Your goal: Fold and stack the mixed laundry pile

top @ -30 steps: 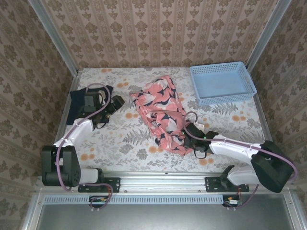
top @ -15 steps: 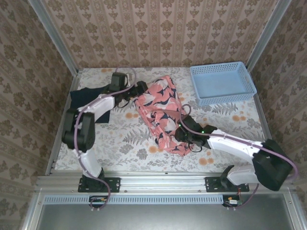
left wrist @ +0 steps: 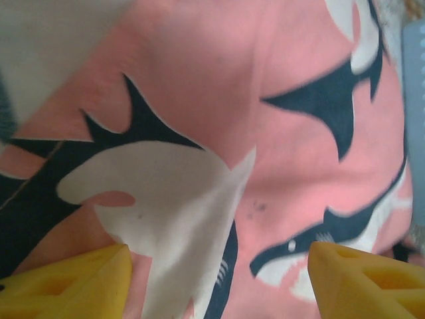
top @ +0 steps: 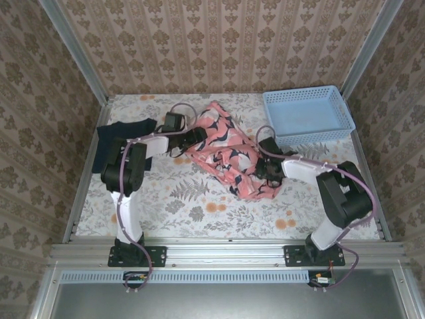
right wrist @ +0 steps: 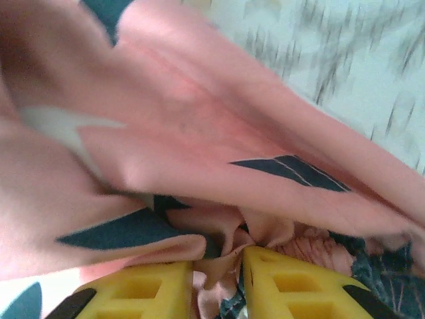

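Since before, the pink garment (top: 222, 146), mid-frame, has been pulled up and rightward. It is pinched by the right gripper (right wrist: 218, 276). The left gripper (left wrist: 219, 266), moved off the dark T-shirt (top: 113, 136) at left, is spread wide over it. The blue basket (top: 305, 116) is seen upper right.

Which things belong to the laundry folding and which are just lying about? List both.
Job: pink patterned garment; dark T-shirt.
Lying about: light blue basket; floral table cover.
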{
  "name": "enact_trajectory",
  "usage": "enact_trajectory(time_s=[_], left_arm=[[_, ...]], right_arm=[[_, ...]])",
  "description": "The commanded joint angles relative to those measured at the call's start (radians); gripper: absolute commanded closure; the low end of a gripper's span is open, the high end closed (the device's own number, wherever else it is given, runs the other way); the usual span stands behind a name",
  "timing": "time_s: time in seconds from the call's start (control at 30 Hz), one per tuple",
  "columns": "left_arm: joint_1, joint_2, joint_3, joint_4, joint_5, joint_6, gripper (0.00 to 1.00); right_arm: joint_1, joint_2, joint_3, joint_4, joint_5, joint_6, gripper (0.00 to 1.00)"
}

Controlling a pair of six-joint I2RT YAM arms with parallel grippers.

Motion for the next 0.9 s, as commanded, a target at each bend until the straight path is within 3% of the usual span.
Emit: enact_trajectory(time_s=[0.0, 0.13, 0.27, 0.37, 0.57, 0.73, 0.87], left_arm=[[0.003, -0.108, -0.172, -0.018, -0.031, -0.033, 0.28], [0.001, -0.252, -0.277, -0.004, -0.053, -0.063, 0.27], [0.002, -0.321, -0.215, -0.103, -0.134, 0.016, 0.21], [0.017, -0.274, -0.152, -0.128, -0.161, 0.052, 0.21], [0.043, -0.140, -0.083, -0.098, -0.124, 0.033, 0.23], [0.048, -0.072, -0.090, -0.067, -0.095, 0.001, 0.25], [0.059, -0.043, -0.110, -0.047, -0.089, -0.017, 0.25]], right_arm=[[-0.062, 0.066, 0.096, -0.026, 0.008, -0.116, 0.72], [-0.085, 0.042, 0.184, -0.091, -0.005, -0.195, 0.65], [-0.077, -0.110, 0.122, -0.159, -0.074, -0.214, 0.53], [-0.058, -0.237, 0.000, -0.180, -0.150, -0.207, 0.48], [0.002, -0.411, -0.195, -0.158, -0.305, -0.141, 0.46], [0.006, -0.358, -0.242, 0.012, -0.382, -0.099, 0.47], [-0.002, -0.262, -0.213, 0.098, -0.367, -0.095, 0.49]])
